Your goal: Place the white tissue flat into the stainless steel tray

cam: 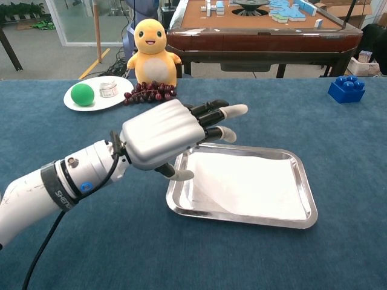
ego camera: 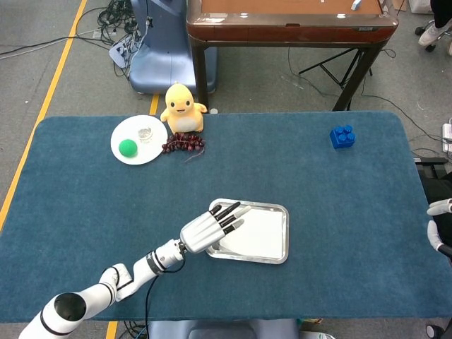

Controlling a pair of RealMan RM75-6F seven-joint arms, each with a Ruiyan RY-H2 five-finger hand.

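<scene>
The white tissue (ego camera: 260, 232) (cam: 251, 184) lies spread out inside the stainless steel tray (ego camera: 285, 236) (cam: 304, 184) near the table's front middle. Its left edge looks slightly lifted. My left hand (ego camera: 209, 229) (cam: 162, 135) hovers over the tray's left rim, palm down and fingers stretched apart, holding nothing. Its thumb hangs close to the tissue's left edge; whether they touch is unclear. Only a few white fingers of my right hand (ego camera: 438, 229) show at the right edge of the head view, off the table.
At the back left stand a white plate (ego camera: 123, 159) with a green ball (ego camera: 127, 147) and a small jar (ego camera: 145, 133), a yellow duck plush (ego camera: 182, 107) and dark grapes (ego camera: 182, 145). A blue brick (ego camera: 342, 136) sits back right. A brown table stands behind.
</scene>
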